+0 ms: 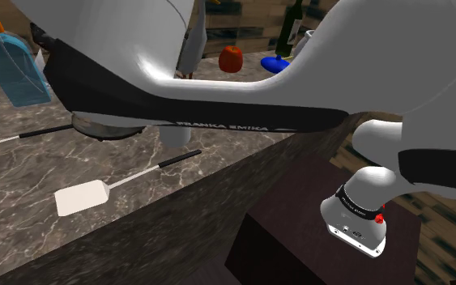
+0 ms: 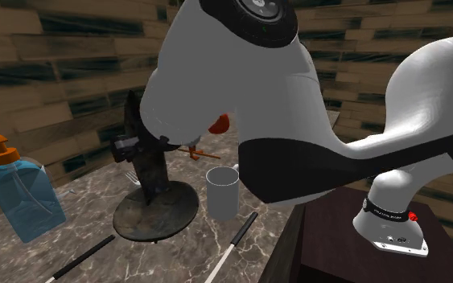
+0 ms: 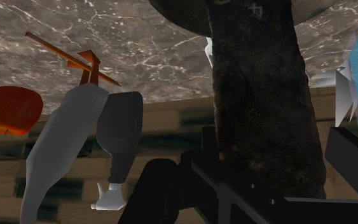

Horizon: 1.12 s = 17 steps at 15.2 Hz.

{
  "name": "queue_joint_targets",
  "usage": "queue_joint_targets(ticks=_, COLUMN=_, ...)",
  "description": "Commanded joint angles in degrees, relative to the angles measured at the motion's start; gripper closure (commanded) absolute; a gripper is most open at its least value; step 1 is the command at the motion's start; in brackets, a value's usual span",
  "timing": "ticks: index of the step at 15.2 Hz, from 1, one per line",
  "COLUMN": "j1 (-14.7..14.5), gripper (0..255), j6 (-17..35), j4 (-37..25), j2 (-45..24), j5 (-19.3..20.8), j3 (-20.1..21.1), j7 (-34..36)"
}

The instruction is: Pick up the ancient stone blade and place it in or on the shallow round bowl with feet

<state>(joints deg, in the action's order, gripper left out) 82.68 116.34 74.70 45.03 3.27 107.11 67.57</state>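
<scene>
Blade held upright at the bowl.
The pincer (image 2: 144,149) pinches the dark blade (image 2: 154,181), left of centre in the second exterior view, its lower end at the bowl (image 2: 183,211) on the table (image 2: 88,215).

The long black strip on the arm (image 1: 218,125) says FRANKA EMIKA in white letters. The black ring (image 2: 387,211) near the arm's foot has tiny white letters too — maybe the same words — too small to read.
</scene>
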Motion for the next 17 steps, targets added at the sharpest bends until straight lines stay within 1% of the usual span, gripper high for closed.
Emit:
queue_joint_targets(ticks=1, j1=-0.62, gripper=255, j6=1.32, j4=1.69, j2=0.18, j5=0.08, j3=-0.05, j7=0.61)
queue_joint_targets(ticks=3, j1=-1.32, gripper=255, j6=3.07, j4=3.83, j2=0.61, j5=0.09, j3=0.03, j7=1.50)
queue_joint_targets(ticks=11, j1=-1.32, gripper=255, j6=3.07, j4=3.83, j2=0.61, j5=0.09, j3=0.03, j7=1.50)
queue_joint_targets(ticks=12, j1=-1.31, gripper=0, j6=3.06, j4=3.82, j2=0.61, j5=0.08, j3=0.03, j7=1.50)
queue_joint_targets(ticks=17, j1=-1.31, gripper=0, j6=3.06, j4=3.82, j2=0.61, j5=0.08, j3=0.03, j7=1.50)
